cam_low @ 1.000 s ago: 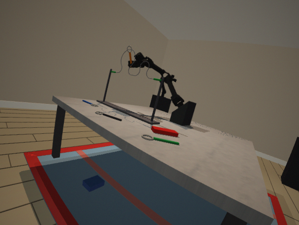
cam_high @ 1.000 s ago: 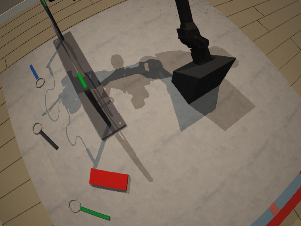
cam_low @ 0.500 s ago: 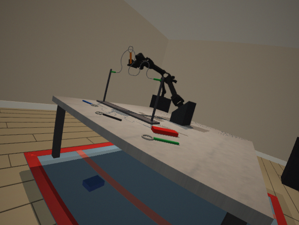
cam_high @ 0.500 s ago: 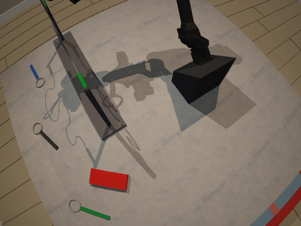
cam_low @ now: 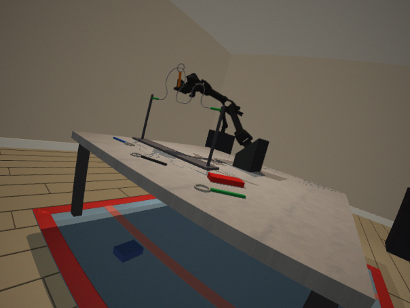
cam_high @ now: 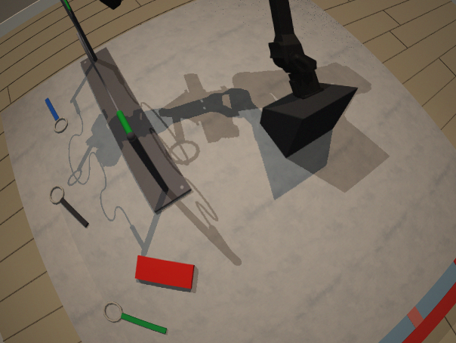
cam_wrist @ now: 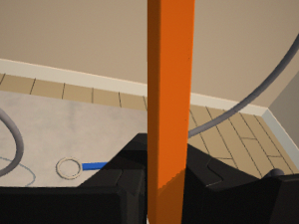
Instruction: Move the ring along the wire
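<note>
The orange handle (cam_low: 179, 79) (cam_wrist: 171, 89) stands nearly upright, with its ring (cam_low: 180, 64) on top. My gripper (cam_low: 178, 87) (cam_wrist: 152, 142) is shut on the handle's lower part. The ring is at the top of the wire's tall hump, nearer the far post (cam_low: 147, 117) (cam_high: 83, 34); the wire appears to pass through it, but the clearance is too small to tell. The grey wire (cam_low: 166, 81) (cam_wrist: 249, 99) also curves below and beside my gripper. Green parts sit at the far post (cam_low: 155, 98) and the near post (cam_low: 216, 108) (cam_high: 124, 122). The ring is outside the wrist view.
The posts stand on a dark base plate (cam_high: 174, 185) (cam_low: 190, 160). A blue-handled ring (cam_high: 52, 109) (cam_low: 119, 140) (cam_wrist: 95, 166), a black-handled ring (cam_high: 75, 212) (cam_low: 154, 160), a green-handled ring (cam_high: 143, 323) (cam_low: 227, 193) and a red block (cam_high: 164, 272) (cam_low: 225, 180) lie on the table.
</note>
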You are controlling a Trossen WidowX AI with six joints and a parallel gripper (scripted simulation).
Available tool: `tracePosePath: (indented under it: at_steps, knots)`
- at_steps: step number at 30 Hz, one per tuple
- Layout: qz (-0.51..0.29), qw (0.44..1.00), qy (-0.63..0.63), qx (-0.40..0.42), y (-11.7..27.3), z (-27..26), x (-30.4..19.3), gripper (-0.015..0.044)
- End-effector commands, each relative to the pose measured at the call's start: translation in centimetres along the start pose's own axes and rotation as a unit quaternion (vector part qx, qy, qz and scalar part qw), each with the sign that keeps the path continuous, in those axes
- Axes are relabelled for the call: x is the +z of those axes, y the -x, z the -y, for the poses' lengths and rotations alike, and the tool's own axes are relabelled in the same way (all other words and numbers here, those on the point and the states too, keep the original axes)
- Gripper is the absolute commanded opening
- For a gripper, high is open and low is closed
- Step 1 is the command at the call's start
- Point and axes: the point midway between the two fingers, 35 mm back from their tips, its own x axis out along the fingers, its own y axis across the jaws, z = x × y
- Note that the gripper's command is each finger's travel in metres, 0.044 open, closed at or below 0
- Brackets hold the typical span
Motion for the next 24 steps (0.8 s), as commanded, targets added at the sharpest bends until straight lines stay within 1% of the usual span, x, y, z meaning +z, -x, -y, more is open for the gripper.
tracePosePath:
  at_steps: [1, 24]
  knots:
    - [0.001, 1.000, 0.027, -0.012, 0.1, 0.1, -0.2, -0.0150]
    - [0.018, 0.985, 0.156, -0.071, 0.0, 1.2, 0.0, -0.0150]
